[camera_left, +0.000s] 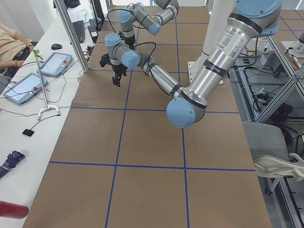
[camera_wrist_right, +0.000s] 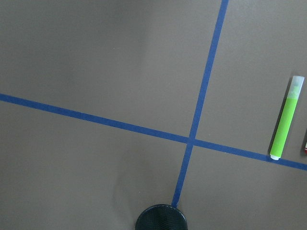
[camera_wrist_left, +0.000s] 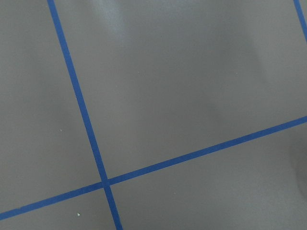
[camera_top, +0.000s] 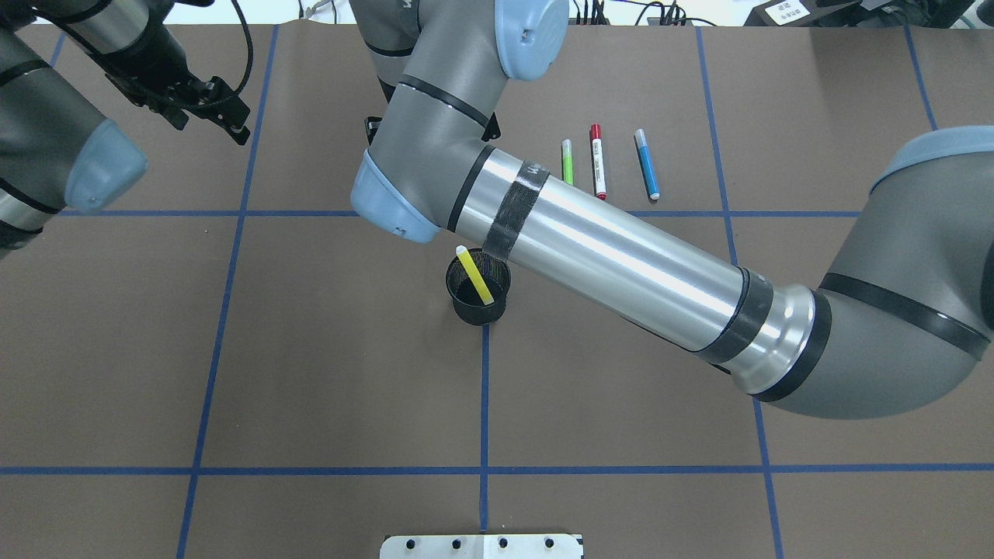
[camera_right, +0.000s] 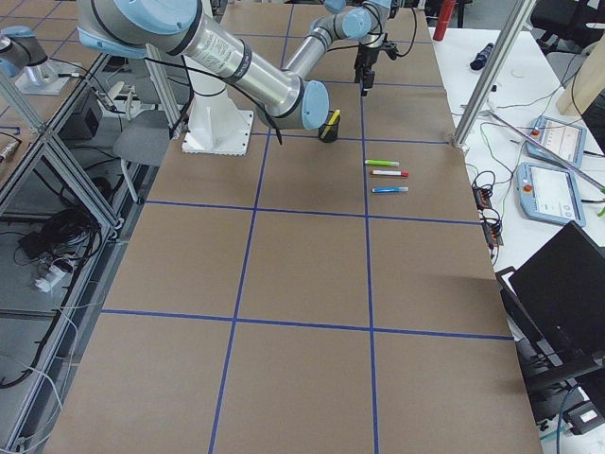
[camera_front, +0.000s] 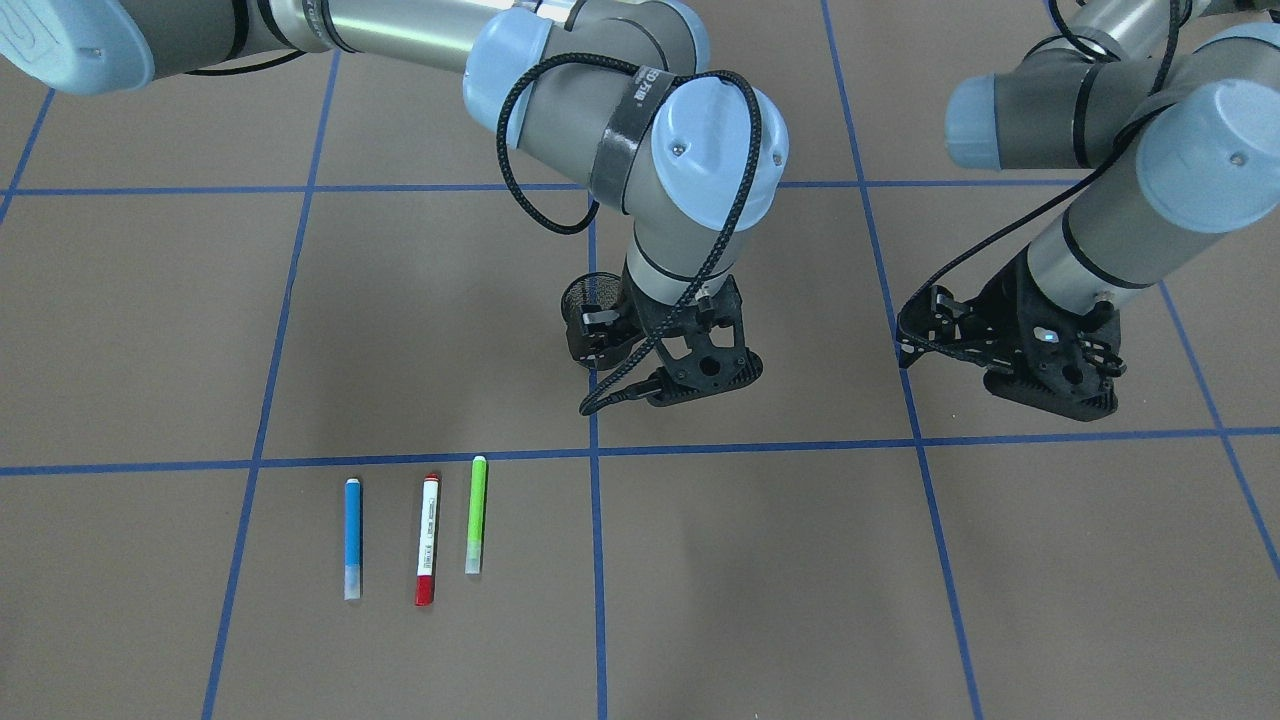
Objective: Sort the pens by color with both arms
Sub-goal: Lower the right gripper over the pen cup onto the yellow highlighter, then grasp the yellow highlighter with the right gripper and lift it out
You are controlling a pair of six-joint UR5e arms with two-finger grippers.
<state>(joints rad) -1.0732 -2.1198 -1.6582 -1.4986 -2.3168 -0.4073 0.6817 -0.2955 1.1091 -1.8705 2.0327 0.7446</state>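
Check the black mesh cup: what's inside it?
A yellow pen leans inside the black mesh cup, upper end above the rim. The cup's bottom is too dark to read, and the right arm covers part of the rim, so other contents can't be ruled out.

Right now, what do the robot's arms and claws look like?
The right arm and left arm are grey jointed tubes with silver sections, light-blue round caps and black bands. Black braided cable loops to the right gripper and left gripper, black openwork frames.

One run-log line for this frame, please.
yellow pen: in mesh cup | green pen, red-white pen, blue pen: row on table | right hand: by cup, no pen | left hand: aside, no pen
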